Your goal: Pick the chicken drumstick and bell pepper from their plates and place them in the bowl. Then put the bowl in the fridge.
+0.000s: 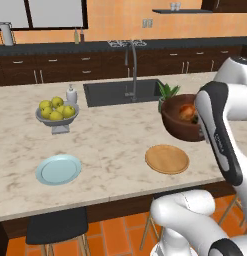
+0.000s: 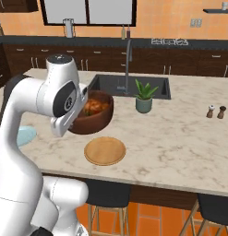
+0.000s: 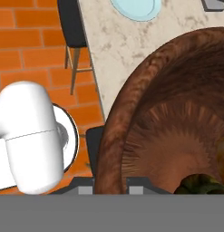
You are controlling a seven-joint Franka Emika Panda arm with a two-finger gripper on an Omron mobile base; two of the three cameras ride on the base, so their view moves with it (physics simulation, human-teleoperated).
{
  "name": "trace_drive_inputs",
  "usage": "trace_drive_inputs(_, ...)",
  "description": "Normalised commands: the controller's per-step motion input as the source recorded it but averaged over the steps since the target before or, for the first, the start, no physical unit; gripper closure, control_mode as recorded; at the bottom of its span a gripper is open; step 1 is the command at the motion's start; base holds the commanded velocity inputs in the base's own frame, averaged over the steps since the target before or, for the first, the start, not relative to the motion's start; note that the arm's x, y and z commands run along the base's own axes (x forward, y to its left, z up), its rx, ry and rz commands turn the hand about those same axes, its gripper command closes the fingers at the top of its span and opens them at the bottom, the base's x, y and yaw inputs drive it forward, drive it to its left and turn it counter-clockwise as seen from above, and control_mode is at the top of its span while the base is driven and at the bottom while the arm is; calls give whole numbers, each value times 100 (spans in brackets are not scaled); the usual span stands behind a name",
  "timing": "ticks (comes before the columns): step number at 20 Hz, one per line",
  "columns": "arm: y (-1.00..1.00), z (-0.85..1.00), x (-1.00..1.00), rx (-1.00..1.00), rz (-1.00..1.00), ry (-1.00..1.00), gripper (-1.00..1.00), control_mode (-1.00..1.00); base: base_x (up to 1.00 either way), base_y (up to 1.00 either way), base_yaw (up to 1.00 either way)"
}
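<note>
Above the counter (image 1: 115, 145), tilted bowl (image 1: 181, 119), rim clamped between pincer (image 3: 109, 185) tips.

I can read no text, label, brand, number or sign anywhere in these views; nothing I see on the counter or the walls carries legible writing.

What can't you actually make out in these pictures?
- End effector: in both base views its tips are hidden; in the hand view the bottom edge cuts its tips off at the bowl rim.
- Bell pepper: the bowl's wall and the arm partly hide it; the chicken drumstick shows as orange.
- Fridge: outside all views.
</note>
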Motion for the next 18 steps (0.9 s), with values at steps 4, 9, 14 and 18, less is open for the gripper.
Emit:
trace_drive_inputs(4,0,8,0,0,0,0,100,100,-11,0,0)
trace_drive_inputs(9,0,0,0,0,0,0,100,100,-98,-59,-25)
trace_drive_inputs(14,0,0,0,0,0,0,100,100,-17,-75,-70)
trace_drive_inputs(18,0,0,0,0,0,0,100,100,7,-90,-65)
